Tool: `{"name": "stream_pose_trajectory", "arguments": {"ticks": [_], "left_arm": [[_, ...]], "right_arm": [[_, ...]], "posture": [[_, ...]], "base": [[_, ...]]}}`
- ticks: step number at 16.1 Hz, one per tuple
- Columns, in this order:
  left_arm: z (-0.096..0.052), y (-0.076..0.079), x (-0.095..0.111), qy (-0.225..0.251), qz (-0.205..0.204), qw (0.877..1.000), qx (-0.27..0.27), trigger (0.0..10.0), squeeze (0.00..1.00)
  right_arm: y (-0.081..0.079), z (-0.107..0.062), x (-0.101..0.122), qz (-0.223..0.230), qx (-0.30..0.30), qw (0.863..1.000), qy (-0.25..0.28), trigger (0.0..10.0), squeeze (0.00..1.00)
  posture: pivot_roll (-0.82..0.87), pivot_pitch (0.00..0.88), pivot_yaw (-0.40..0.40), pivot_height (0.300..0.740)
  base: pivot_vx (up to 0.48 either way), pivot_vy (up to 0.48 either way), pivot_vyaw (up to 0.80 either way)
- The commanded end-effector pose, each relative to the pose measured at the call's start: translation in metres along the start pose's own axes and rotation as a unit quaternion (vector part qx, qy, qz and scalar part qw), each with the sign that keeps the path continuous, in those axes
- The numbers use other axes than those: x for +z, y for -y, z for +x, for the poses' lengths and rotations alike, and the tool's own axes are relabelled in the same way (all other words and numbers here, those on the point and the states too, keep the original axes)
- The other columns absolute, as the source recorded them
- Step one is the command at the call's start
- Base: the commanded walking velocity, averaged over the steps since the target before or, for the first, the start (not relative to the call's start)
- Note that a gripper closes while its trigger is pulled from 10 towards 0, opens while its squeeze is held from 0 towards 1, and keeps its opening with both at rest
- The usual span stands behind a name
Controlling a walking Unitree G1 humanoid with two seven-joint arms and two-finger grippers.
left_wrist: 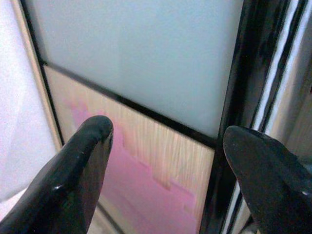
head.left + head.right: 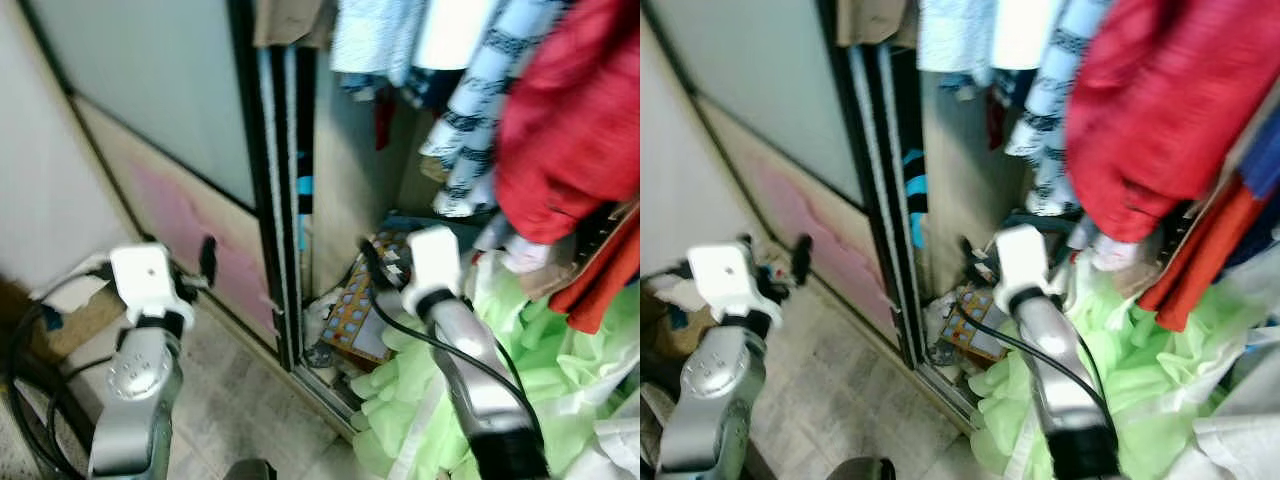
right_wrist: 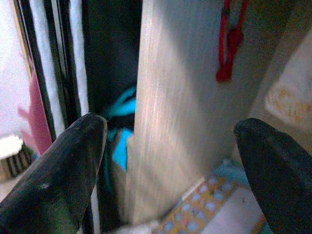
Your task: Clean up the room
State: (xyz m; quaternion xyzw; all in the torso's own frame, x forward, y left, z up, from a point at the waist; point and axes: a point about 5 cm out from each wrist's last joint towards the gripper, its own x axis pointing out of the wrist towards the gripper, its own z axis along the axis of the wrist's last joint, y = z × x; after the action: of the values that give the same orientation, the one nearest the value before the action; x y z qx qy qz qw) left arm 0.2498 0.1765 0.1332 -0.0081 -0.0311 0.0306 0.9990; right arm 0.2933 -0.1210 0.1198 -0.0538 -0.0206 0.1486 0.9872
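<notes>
The robot faces an open wardrobe with a sliding door, its upper panel frosted glass, its lower panel wood with a pink stain. The door's black frame and metal track run down to the floor at about 6 o'clock of the head views.

The left gripper is raised at 9 o'clock in the left eye view, in front of the door's lower panel. In the left wrist view its 2 fingers are spread wide with nothing between them, aimed at the line where glass meets wood.

The right gripper reaches into the wardrobe just right of the centre of the left eye view. Its jaws also stand wide apart and hold nothing; the right wrist view looks along them at a wooden divider with a red strap hanging at 1 o'clock and something blue in the dark gap at 9 o'clock.

Hanging clothes fill the top: a red garment at 2 o'clock and a white one with black print beside it. A heap of light green cloth lies on the wardrobe floor at 5 o'clock, under the right arm. Just beside it at 6 o'clock lies a flat box with a dotted pattern, among small clutter.
</notes>
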Motion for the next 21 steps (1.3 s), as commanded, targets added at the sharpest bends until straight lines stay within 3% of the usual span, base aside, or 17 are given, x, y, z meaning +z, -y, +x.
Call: {"name": "stream_pose_trajectory", "arguments": {"ticks": [1, 4, 7, 11, 12, 14, 16, 21], "left_arm": [[-0.003, -0.005, -0.002, -0.005, -0.005, 1.000, 0.010, 10.0, 0.00], [-0.008, -0.004, -0.006, -0.013, 0.006, 1.000, 0.015, 10.0, 0.00], [-0.014, -0.003, -0.023, -0.045, 0.022, 0.998, 0.031, 10.0, 0.00], [-0.038, -0.003, -0.051, -0.098, 0.015, 0.995, 0.011, 10.0, 0.00], [-0.036, 0.002, -0.047, -0.090, 0.010, 0.996, -0.009, 10.0, 0.00], [-0.016, 0.001, -0.027, -0.049, 0.027, 0.998, 0.018, 10.0, 0.00], [-0.013, 0.002, -0.023, -0.035, 0.024, 0.999, 0.020, 10.0, 0.00], [-0.013, 0.011, -0.029, -0.052, 0.040, 0.998, -0.025, 10.0, 0.00]], "right_arm": [[0.004, -0.001, -0.004, 0.001, -0.012, 1.000, -0.009, 10.0, 0.00], [-0.002, -0.003, -0.010, -0.001, 0.001, 1.000, -0.014, 10.0, 0.00], [0.009, -0.007, -0.025, -0.006, -0.018, 0.999, -0.040, 10.0, 0.00], [0.018, -0.016, -0.042, 0.002, -0.034, 0.997, -0.075, 10.0, 0.00], [0.018, -0.015, -0.041, 0.000, -0.033, 0.997, -0.070, 10.0, 0.00], [0.019, -0.011, -0.035, 0.006, -0.043, 0.998, -0.051, 10.0, 0.00], [0.015, -0.010, -0.031, 0.006, -0.036, 0.998, -0.042, 10.0, 0.00], [0.018, -0.013, -0.032, 0.027, -0.070, 0.996, -0.037, 10.0, 0.00]], "posture": [[0.03, 0.000, 0.022, 0.740], [0.04, 0.000, 0.004, 0.740], [0.08, 0.000, -0.050, 0.740], [0.09, 0.000, -0.057, 0.740], [0.09, 0.000, -0.041, 0.740], [0.08, 0.000, -0.020, 0.740], [0.08, 0.000, -0.015, 0.740], [0.07, 0.000, 0.043, 0.740]], "base": [[0.000, 0.000, 0.00], [0.000, 0.000, 0.00], [0.000, 0.000, 0.00], [0.000, 0.000, 0.00], [0.000, 0.000, 0.80], [0.000, 0.000, 0.80], [0.000, 0.000, 0.80], [0.000, 0.000, 0.80]]}}
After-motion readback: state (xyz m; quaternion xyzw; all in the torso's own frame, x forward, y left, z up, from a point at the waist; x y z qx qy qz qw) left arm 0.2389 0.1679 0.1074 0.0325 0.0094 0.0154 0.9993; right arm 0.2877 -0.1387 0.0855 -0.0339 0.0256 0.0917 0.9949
